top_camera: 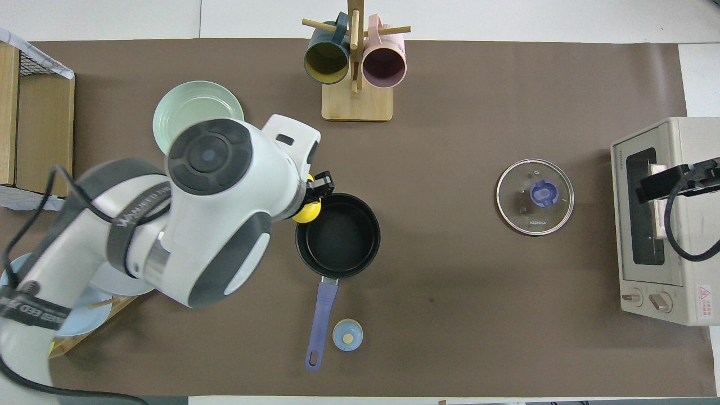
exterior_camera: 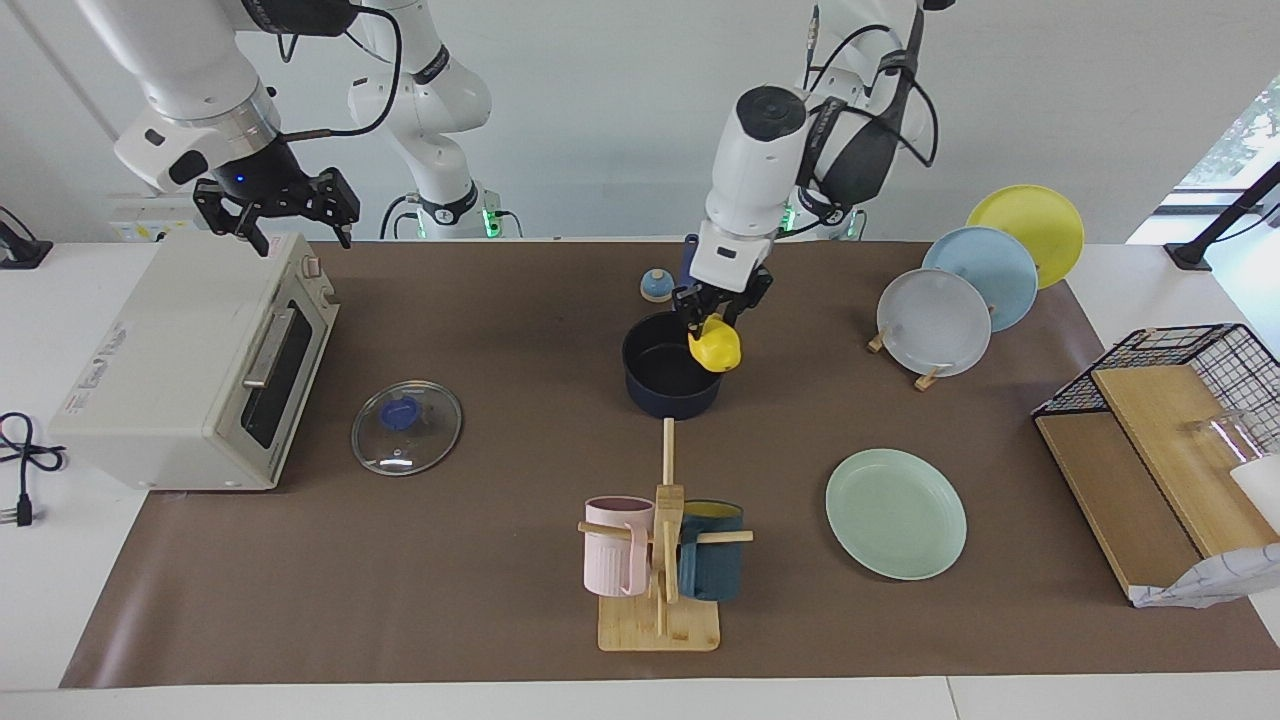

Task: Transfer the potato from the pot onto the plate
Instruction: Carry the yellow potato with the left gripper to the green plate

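The yellow potato [exterior_camera: 715, 347] [top_camera: 307, 212] hangs in the air over the pot's rim on the left arm's side, with my left gripper [exterior_camera: 718, 322] shut on it from above. The dark navy pot [exterior_camera: 667, 377] [top_camera: 338, 234] stands mid-table with its black inside bare, its blue handle [top_camera: 319, 324] pointing toward the robots. The mint-green plate [exterior_camera: 895, 513] [top_camera: 194, 109] lies farther from the robots, toward the left arm's end; the left arm covers part of it in the overhead view. My right gripper [exterior_camera: 278, 207] hangs open over the toaster oven.
A toaster oven [exterior_camera: 190, 360] stands at the right arm's end, a glass lid [exterior_camera: 406, 427] beside it. A wooden mug stand [exterior_camera: 660, 560] holds a pink and a teal mug. Three plates lean in a rack [exterior_camera: 975, 275]. A small blue knob [top_camera: 347, 334] lies by the pot's handle.
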